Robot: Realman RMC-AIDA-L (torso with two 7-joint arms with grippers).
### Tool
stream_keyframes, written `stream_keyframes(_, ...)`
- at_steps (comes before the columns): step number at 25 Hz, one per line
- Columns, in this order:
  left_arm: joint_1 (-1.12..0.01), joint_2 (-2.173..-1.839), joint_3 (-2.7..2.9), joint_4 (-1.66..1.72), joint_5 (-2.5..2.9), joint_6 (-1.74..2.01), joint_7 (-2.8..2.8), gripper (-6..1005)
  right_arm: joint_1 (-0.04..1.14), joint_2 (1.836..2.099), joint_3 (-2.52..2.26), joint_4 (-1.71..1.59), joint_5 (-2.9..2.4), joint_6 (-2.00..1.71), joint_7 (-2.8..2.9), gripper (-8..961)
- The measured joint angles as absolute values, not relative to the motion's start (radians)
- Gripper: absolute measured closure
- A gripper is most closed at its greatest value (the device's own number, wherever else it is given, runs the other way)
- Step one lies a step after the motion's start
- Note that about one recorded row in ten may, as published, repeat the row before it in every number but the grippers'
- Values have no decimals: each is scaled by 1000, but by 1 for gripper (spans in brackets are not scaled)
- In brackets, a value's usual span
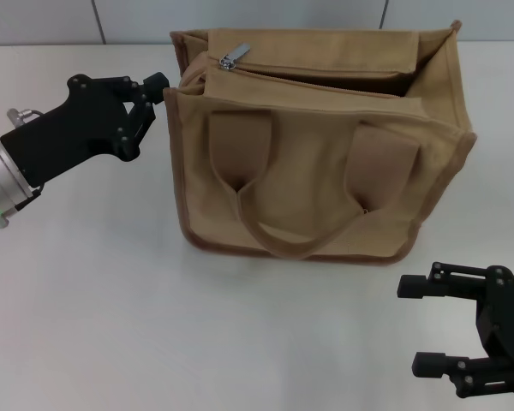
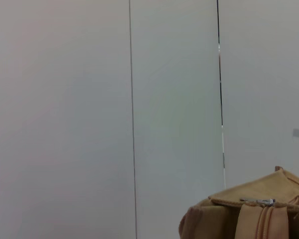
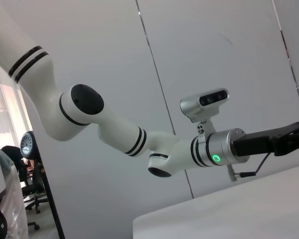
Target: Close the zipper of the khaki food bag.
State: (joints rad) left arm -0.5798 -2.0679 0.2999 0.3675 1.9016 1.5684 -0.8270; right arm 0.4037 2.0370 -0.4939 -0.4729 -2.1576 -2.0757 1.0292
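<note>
While the khaki food bag stands upright in the middle of the white counter, its zippered top gapes open along most of its length, with the silver pull tab of the zipper parked at the end nearest the robot's left arm. The left tool sits just beside the bag's upper corner on that side, its fingertips drawn close together; whether they touch the canvas or hold any of it between them cannot be told. In the left wrist view only the bag's end and the pull tab show, low in the picture. The right tool hangs near the counter's front edge, well apart from the bag, its two fingers spread wide and empty.

The bag looks light and soft: canvas walls that would likely buckle or slide on the smooth counter if the tab were pulled alone. The tab is small, flat metal, probably slippery, so a pinch squarely across it seems wisest. Bracing the fabric at the tab end, near the brown piping, would keep the track taut while the slider is drawn toward the far, open end.
</note>
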Motion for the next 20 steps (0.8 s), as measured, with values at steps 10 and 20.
stream_keyframes(10,-566,-2063,302,374,1907,1568,-857,956,402,2037,-485,-475,-2157,-2076,1029,166)
stream_keyframes(20,-576,-2063,381,385,1913,1561,-873,732,409,2036,-483,-476,-2157,-2074,1029,166)
